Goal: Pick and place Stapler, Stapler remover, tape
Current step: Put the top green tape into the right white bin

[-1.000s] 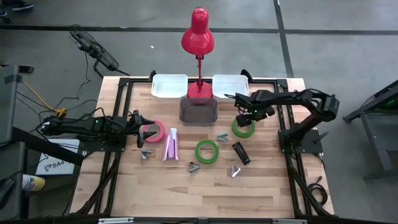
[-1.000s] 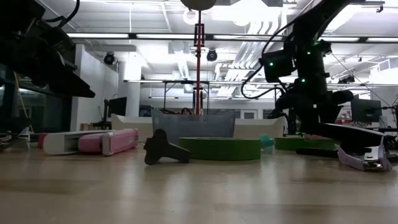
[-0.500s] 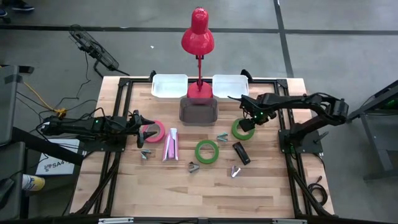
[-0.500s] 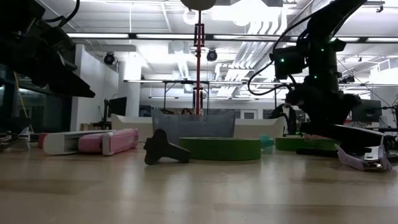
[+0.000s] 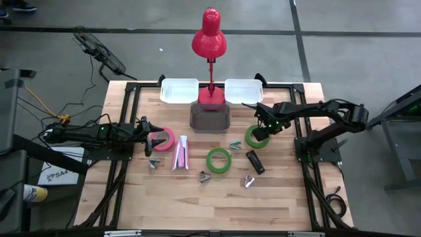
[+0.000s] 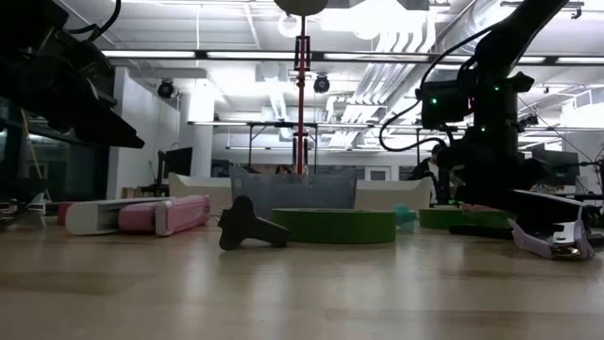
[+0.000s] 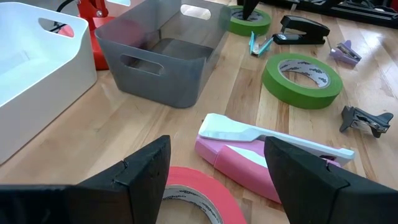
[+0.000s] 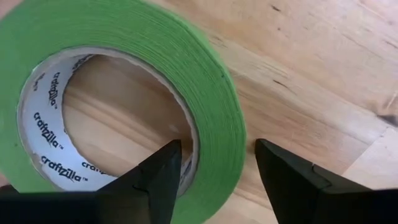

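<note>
Right gripper (image 8: 214,177) is straddling the wall of a green tape ring (image 8: 124,93), one finger (image 8: 155,180) inside the open centre and the other outside the rim, jaws parted and not yet clamping the wall. In the high view this ring (image 5: 256,136) is lying flat at right of centre, directly beneath the right gripper (image 5: 262,129), which is reaching in from the right edge of the frame. Judged from this, the coming move is turning on that one relation: the ring wall is sitting between the fingers, so closing should seize it. Left gripper (image 5: 148,139) is waiting at left of centre with jaws parted, holding nothing, just beside the pink tape ring (image 5: 162,139). The second green ring (image 5: 219,159) is lying at centre, nearer the right arm.
</note>
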